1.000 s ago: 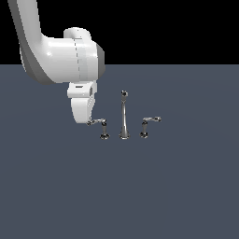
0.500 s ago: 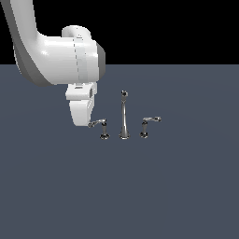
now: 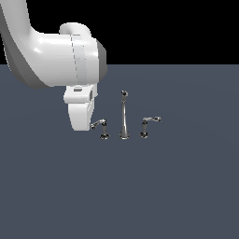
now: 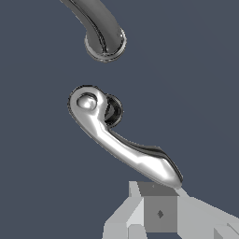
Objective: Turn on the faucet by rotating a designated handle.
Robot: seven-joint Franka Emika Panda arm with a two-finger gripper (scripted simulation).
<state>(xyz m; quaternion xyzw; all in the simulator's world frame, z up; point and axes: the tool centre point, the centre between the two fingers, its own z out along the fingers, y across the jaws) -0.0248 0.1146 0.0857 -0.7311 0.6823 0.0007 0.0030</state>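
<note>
The faucet (image 3: pixel 123 119) is a tiny chrome set with a tall ball-tipped spout in the middle. The handle (image 3: pixel 101 125) is its lever on the exterior view's left, with its thin arm pointing toward my gripper (image 3: pixel 80 125). The gripper hangs low beside the lever's tip, touching or nearly touching it. In the wrist view the handle (image 4: pixel 121 140) fills the middle, and its free end lies just over my fingertips (image 4: pixel 158 212). The spout's foot (image 4: pixel 105 42) shows beyond it. I see no gap between the fingers, and nothing is gripped.
The twin lever (image 3: pixel 149 123) stands on the spout's other side, its arm pointing to the exterior view's right. The set sits on a flat dark grey floor (image 3: pixel 177 186). My large white arm (image 3: pixel 60 60) looms over the left part.
The arm has shifted only very slightly. The handle looks slightly turned.
</note>
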